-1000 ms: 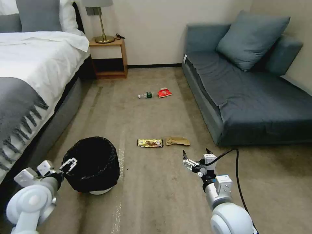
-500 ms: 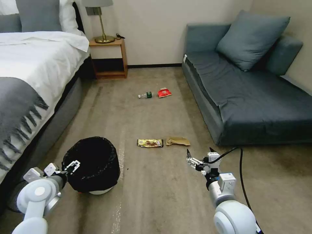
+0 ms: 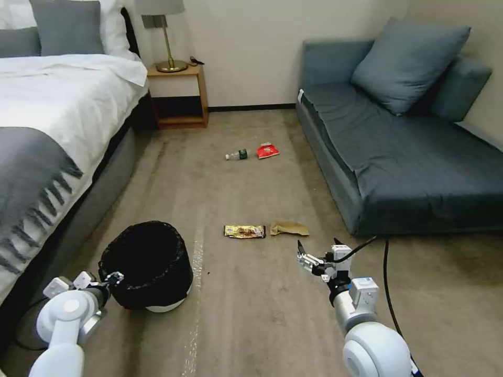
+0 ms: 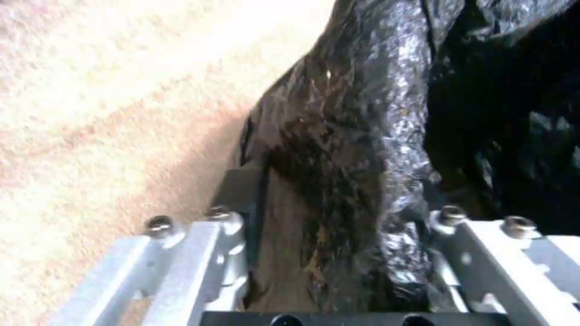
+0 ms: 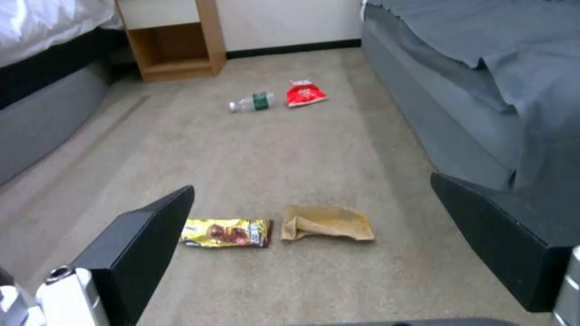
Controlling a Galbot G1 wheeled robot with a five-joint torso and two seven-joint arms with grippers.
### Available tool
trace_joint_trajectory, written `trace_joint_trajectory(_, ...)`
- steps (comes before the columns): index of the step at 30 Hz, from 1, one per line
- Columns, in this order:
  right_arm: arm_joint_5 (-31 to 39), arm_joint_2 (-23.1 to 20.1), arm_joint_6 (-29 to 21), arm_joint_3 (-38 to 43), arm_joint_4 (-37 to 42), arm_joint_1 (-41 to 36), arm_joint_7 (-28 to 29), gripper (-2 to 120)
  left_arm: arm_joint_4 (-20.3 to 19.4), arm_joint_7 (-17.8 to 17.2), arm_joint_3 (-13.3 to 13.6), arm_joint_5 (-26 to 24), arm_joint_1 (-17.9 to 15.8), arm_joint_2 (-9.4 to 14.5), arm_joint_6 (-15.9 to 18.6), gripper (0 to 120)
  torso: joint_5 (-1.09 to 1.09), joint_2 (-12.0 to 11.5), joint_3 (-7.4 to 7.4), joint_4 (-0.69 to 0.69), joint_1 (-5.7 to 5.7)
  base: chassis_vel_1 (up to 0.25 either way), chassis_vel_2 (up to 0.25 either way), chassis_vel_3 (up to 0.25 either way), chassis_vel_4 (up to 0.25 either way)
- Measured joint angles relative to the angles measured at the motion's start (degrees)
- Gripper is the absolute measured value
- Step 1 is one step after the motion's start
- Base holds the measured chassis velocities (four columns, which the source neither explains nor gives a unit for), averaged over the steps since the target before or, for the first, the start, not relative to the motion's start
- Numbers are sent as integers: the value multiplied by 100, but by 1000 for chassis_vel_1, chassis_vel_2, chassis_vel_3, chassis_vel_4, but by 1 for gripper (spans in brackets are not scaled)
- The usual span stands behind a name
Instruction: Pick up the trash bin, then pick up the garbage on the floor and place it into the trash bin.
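- Far left, the left gripper (image 3: 112, 276) sits low at the rim of the trash bin (image 3: 152, 262), fingers spread with the black-bagged wall running between them; the left wrist view puts one finger (image 4: 199, 253) outside on the carpet side and the other over the dark inside. Not clamped yet, as far as can be seen.
- The bin stands upright on the carpet (image 3: 241, 324), its white base peeking out under the crinkly bag, right against that gripper, bed (image 3: 47, 131) off to its left.
- Moving right: the gold-brown wrapper (image 3: 244, 231) lies flat, ahead and left of the right gripper (image 3: 314, 254), with the tan paper bag (image 3: 288, 228) just beside it, almost straight ahead of the fingers.
- The right gripper hovers above the floor, wide open and holding nothing, both black pads (image 5: 145, 244) framing the litter in its wrist view.
- Well beyond it, the small bottle (image 3: 236, 155) and red packet (image 3: 267, 151) lie side by side near the nightstand (image 3: 178, 97).
- The sofa (image 3: 408, 141) runs along the right.
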Motion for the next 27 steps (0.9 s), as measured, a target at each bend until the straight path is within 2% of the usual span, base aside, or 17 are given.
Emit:
trace_joint_trajectory(2,9,-9,-2,4,0,-4,7,100,-40,67,0,91,36,0,-35,33,-8,-1,1,0,0,0,0,0,0)
trace_joint_trajectory(4,10,-14,-2,-4,-1,-25,11,100,-171,214,3,324,96,-8,-135,23,-27,-2,4,-2,1,0,0,0,0)
trace_joint_trajectory(6,2,-8,0,-45,-5,-37,11,100,-317,320,18,638,160,-31,-228,15,-36,-4,7,-8,2,0,0,0,0)
trace_joint_trajectory(7,2,-8,0,-45,-5,-37,11,100,-317,320,18,638,160,-31,-228,15,-36,-4,7,-8,2,0,0,0,0)
trace_joint_trajectory(10,-1,14,3,-94,-24,-15,17,100,-570,483,20,1249,315,-43,-378,4,-38,-5,8,-7,2,0,0,0,0)
trace_joint_trajectory(11,8,18,3,-103,-26,-3,21,100,-698,534,1,1415,385,-44,-438,3,-26,-5,7,-7,2,0,0,0,0)
trace_joint_trajectory(13,19,20,2,-110,-28,5,22,100,-772,567,-12,1520,431,-46,-472,3,-22,-5,7,-4,2,0,0,0,0)
trace_joint_trajectory(15,75,16,-3,-129,-32,26,26,100,-1089,665,-57,1904,630,-59,-599,3,-24,-5,5,-3,2,0,0,0,0)
trace_joint_trajectory(20,113,12,-5,-151,-47,54,34,100,-1347,769,-85,2320,829,-70,-725,3,-20,-5,5,-4,2,0,0,0,0)
trace_joint_trajectory(21,124,12,-5,-158,-47,61,37,100,-1383,822,-89,2496,876,-75,-779,3,-19,-5,5,-4,2,0,0,0,0)
trace_joint_trajectory(23,155,10,-11,-172,-47,72,43,100,-1485,985,-111,3227,1055,-99,-1039,3,-17,-5,5,-4,2,0,0,0,0)
trace_joint_trajectory(24,155,10,-11,-172,-47,72,43,100,-1485,985,-111,3227,1055,-99,-1039,3,-17,-5,5,-4,2,0,0,0,0)
trace_joint_trajectory(27,386,4,-19,-186,6,66,49,100,-1603,1099,-128,4086,1311,-139,-1389,3,-16,-4,4,-3,2,0,0,0,0)
